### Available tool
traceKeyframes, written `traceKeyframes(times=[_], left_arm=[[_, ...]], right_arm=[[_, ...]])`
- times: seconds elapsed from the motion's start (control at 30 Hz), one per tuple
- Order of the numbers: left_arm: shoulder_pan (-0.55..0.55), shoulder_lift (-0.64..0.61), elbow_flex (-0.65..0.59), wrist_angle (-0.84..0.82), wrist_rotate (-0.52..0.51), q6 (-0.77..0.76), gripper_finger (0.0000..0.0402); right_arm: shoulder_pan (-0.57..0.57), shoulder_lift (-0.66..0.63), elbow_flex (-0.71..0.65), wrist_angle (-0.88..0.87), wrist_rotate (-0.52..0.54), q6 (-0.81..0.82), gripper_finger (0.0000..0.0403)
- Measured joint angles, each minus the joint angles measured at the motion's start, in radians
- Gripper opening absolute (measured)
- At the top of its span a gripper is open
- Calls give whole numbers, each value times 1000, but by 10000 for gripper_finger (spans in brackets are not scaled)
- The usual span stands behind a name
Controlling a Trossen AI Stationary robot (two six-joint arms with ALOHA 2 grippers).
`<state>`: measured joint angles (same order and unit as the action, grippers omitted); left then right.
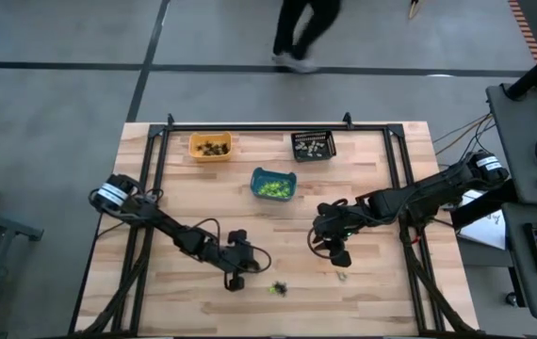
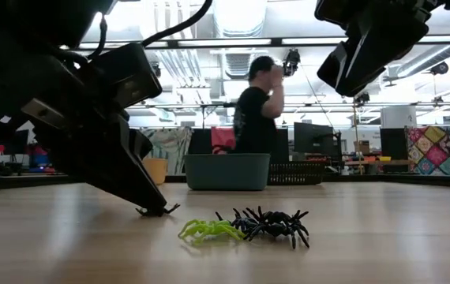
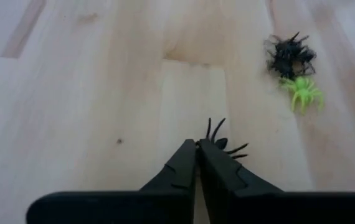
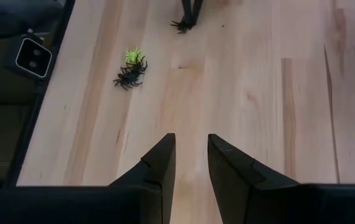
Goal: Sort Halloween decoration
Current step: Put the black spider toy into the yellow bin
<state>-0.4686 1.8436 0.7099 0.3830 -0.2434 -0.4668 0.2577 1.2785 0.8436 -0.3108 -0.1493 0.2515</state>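
Black spider [image 3: 222, 142] sits half hidden between pinched left fingers [image 3: 184, 168].

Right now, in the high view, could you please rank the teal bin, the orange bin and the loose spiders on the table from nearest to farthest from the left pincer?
1. Loose spiders, just beside the left pincer, table front.
2. Teal bin, mid-table, farther back.
3. Orange bin, at the back edge.

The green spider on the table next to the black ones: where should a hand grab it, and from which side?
Pinch the green spider by its small body, coming straight down from above. It lies flat on the table with thin legs splayed, touching the black spiders on one side, so close the fingers across its free side to avoid catching them.
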Motion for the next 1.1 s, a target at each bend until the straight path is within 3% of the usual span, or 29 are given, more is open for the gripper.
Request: traceKeyframes(times=[0.43, 0.8, 0.97, 1.1], left_arm=[[0, -170, -4, -180, -115, 38, 0], [19, -390, -2, -460, -367, 51, 0], [81, -521, -2, -676, -474, 53, 0], [189, -620, -1, -793, -497, 96, 0]], right_arm=[[0, 0, 0, 13, 15, -42, 82], [0, 0, 0, 106, 48, -133, 82], [-3, 0, 0, 169, 58, -189, 82], [-3, 0, 0, 189, 135, -226, 82]])
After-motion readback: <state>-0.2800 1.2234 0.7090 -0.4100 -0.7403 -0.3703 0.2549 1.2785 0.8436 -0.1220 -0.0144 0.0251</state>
